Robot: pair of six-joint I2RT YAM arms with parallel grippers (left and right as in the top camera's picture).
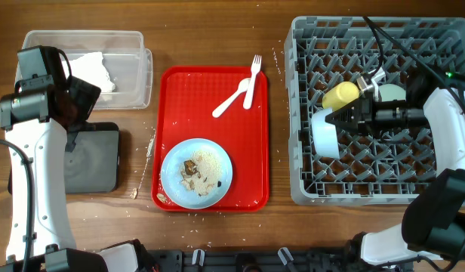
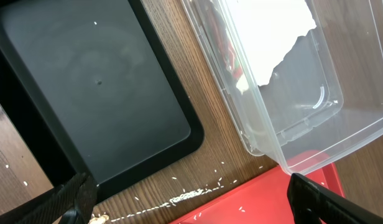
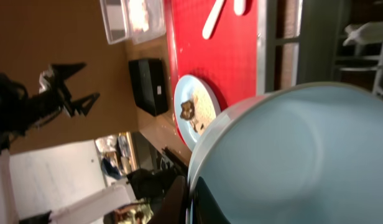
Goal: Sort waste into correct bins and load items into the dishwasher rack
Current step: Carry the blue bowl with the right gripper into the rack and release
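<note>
Grey plastic on the right: that's the dishwasher rack (image 1: pixel 299 174), and the right gripper (image 1: pixel 344 119) is reaching across it. It is clamped on the rim of the light blue bowl (image 1: pixel 324 134), which is tipped on its side among the pegs near the rack's left wall. Just beside it the small yellow cup (image 1: pixel 340 95) lies in the rack, with the pale green bowl (image 1: pixel 391 92) a little further right.

Over on the left, the left gripper (image 2: pixel 188 202) hangs above the table with its fingers spread wide and nothing between them. Below it sit the black tray (image 2: pixel 98 93) and the clear tub (image 2: pixel 316 130), side by side, with white napkins (image 2: pixel 266 31) in the tub.

In the middle is the red serving tray (image 1: pixel 202 98). It carries the light blue plate (image 1: pixel 172 162), with brown food scraps (image 1: pixel 191 175) and pale crumbs (image 1: pixel 208 161) on it. The white spoon (image 1: pixel 231 102) and fork (image 1: pixel 251 79) lie crossed near the tray's far corner.
</note>
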